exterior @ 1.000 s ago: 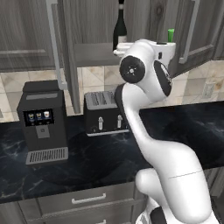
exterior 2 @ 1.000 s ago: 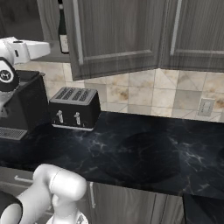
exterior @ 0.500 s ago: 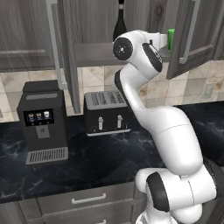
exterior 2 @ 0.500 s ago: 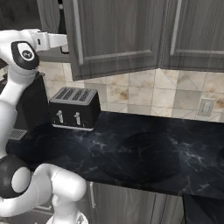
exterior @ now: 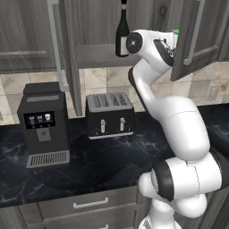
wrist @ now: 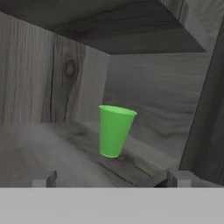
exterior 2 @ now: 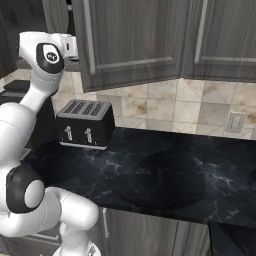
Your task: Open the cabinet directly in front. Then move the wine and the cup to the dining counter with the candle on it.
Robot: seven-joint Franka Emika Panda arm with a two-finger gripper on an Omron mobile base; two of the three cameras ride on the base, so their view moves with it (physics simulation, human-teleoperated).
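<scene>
The cabinet [exterior: 96, 56] stands with both doors swung out. On its lower shelf the wine [exterior: 122, 30], a dark bottle, is upright at the left. The green cup [wrist: 114, 130] is upright to the right on the shelf floor near the back corner; in the left base view only its rim [exterior: 175, 32] peeks over my wrist. My gripper [wrist: 111, 178] is open, level with the shelf and pointed at the cup. It is a short way in front of the cup, not touching it. Nothing is between the fingertips [wrist: 43, 178].
The right door [exterior: 197, 36] hangs open close beside my hand, and the left door [exterior: 67, 53] juts out over the coffee machine [exterior: 44, 125]. A toaster [exterior: 109, 115] stands on the black counter [exterior: 112, 165] below the shelf. From the right base view the open door [exterior 2: 130, 40] hides the shelf.
My arm has stretched forward at shelf height, bringing the hand from in front of the shelf into it, facing the cup. The jaws stayed open. Bottle and cup have not moved.
</scene>
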